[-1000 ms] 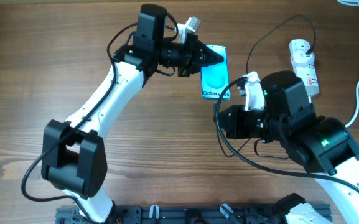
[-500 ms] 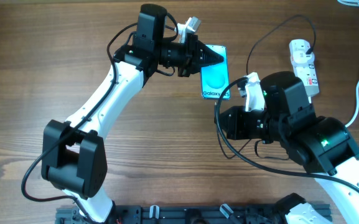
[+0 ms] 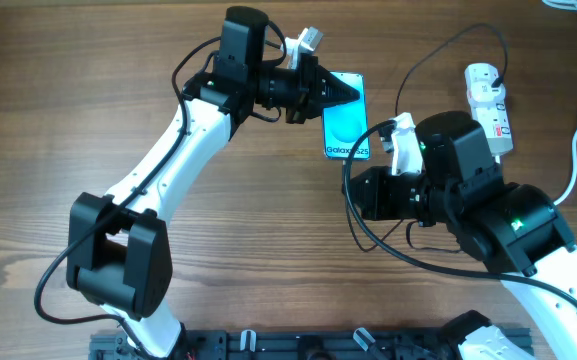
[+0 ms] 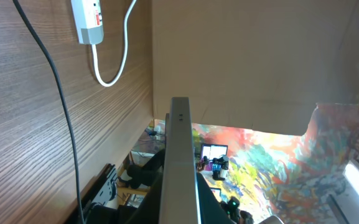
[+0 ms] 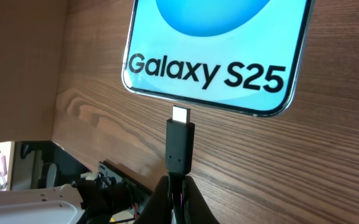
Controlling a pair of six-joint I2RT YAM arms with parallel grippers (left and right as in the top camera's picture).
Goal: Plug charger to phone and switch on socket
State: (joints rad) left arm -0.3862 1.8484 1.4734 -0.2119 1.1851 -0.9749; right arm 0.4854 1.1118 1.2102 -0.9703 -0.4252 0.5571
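Metal-tipped charger [image 5: 180, 146] just beside phone [image 5: 216, 62] edge, right wrist view only.

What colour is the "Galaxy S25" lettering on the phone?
Black lettering on the phone, against a pale background; the right wrist view shows it best.

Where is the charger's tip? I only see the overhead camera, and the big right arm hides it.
Observer: The right wrist camera shows the charger tip just below the phone's bottom edge, with a small gap between them.
Operator: Is it pointing the right way?
Observer: Yes, its metal end faces that edge, under the "Galaxy S25" words.
Operator: Is anything holding the phone?
Observer: The left wrist camera shows the phone edge-on, pinched in the left gripper.
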